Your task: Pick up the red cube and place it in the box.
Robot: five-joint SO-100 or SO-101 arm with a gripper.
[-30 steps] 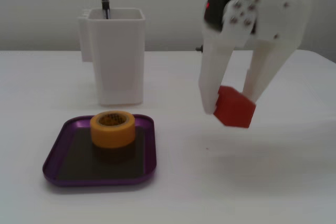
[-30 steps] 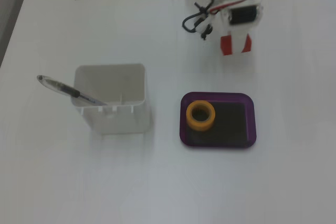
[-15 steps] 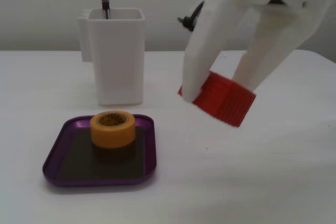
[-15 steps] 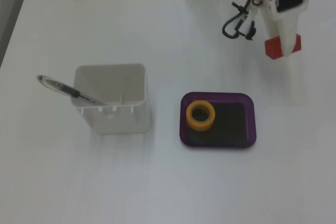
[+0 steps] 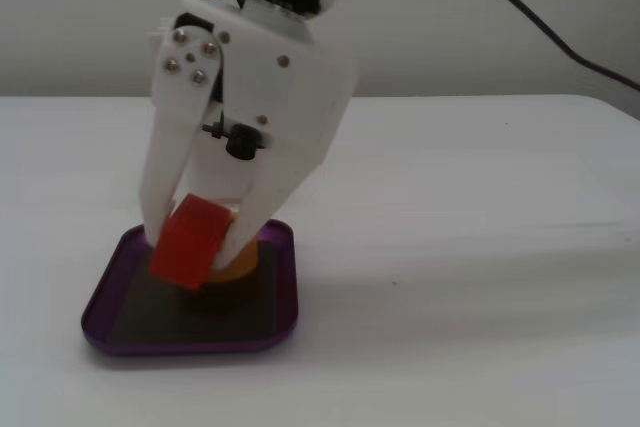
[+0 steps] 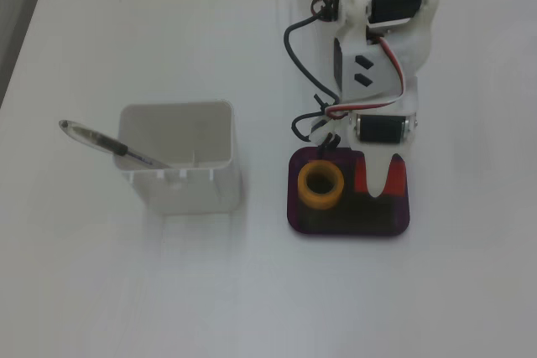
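Low fixed view: the arm's gripper hangs over the left part of the scene, jaws closed on the red cube, one white finger pressed to each side of it. The cube is tilted and sits in this view above the middle of the box, a shallow purple tray with a dark bottom resting on the white counter. Whether the cube touches the tray bottom cannot be told from here. The yellow-orange tape roll shows only as a sliver behind the cube and the right finger. A black cable crosses the upper right background.

Top-down fixed view: the gripper reaches down from the far side over the box. The red cube is seen between the fingers, within the tray's outline, in its right half. The tape roll stands in the tray's left half, just beside the cube. A tall white container stands well apart to the left, with a pen leaning out over its left rim.
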